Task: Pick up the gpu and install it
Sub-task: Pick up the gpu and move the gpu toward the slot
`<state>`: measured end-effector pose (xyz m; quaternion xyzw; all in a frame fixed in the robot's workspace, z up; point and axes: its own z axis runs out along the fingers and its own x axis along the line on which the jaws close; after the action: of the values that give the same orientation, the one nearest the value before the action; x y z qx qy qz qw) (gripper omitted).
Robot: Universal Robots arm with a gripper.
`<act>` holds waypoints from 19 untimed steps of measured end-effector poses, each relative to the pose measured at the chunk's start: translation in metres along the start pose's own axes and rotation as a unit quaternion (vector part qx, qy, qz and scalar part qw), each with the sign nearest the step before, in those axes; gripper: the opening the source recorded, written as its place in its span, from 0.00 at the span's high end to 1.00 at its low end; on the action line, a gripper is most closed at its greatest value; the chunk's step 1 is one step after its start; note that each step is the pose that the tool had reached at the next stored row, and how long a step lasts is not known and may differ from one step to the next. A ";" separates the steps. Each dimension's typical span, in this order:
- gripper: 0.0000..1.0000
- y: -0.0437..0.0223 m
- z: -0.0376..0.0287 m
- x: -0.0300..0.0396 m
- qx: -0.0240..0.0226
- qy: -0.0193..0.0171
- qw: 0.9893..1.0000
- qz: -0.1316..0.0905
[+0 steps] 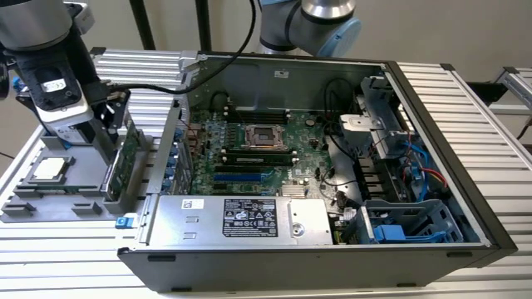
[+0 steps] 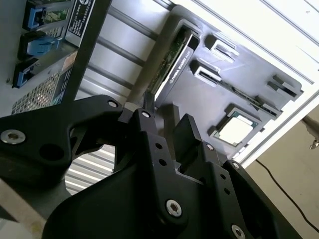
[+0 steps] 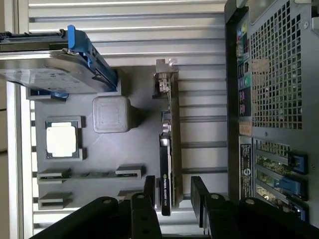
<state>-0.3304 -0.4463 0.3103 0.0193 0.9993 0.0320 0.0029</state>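
Gpu [image 1: 126,156] stands on edge at the case's [image 1: 291,266] nine o'clock, exterior view; my gripper [image 3: 173,186] straddles it, fingers [image 3: 199,191] spread.

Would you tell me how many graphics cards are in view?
1. The gpu stands on edge in the grey holder beside the computer case, its end between the open tool's fingers. Others could be hidden.

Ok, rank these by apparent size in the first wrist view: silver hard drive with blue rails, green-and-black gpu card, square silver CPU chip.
1. silver hard drive with blue rails, possibly nearer the camera
2. green-and-black gpu card, seen edge-on: long, narrow
3. square silver CPU chip
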 end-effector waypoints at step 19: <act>0.00 -0.0014 0.0207 0.0019 0.000 0.000 1.000 -0.001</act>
<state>-0.3321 -0.4463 0.2896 0.0183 0.9993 0.0320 0.0027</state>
